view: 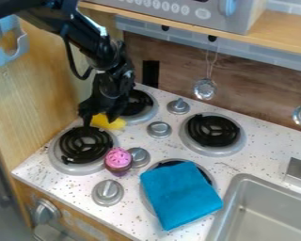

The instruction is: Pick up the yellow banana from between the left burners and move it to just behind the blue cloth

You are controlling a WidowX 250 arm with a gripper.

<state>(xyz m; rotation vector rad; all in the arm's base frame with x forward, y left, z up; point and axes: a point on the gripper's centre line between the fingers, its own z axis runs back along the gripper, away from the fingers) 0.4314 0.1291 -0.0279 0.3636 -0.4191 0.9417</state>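
Nearest, one grey metal sink (pixel 266 207), lower right; beside it, one folded blue cloth (pixel 181 194), lying partly over one of four stove burners (pixel 212 130). Stovetop knobs (pixel 107 192), grey: four. Front-panel knob (pixel 46 212): one, lower left. Toy cupcake (pixel 118 160), one, pink-topped with a dark case, between the front-left burner and a knob. Yellow item (pixel 117 124), one, kind unclear, on the left side of the stovetop between the two left-hand burners. Gripper (pixel 100 120), one, black, hanging directly over the yellow item; jaws apart, contact with it not certain. Metal utensils (pixel 204 89), two, hung along the brown backsplash (pixel 169 70). Shelf (pixel 275 40), one, wooden, upper right, bearing one grey appliance (pixel 234 19).
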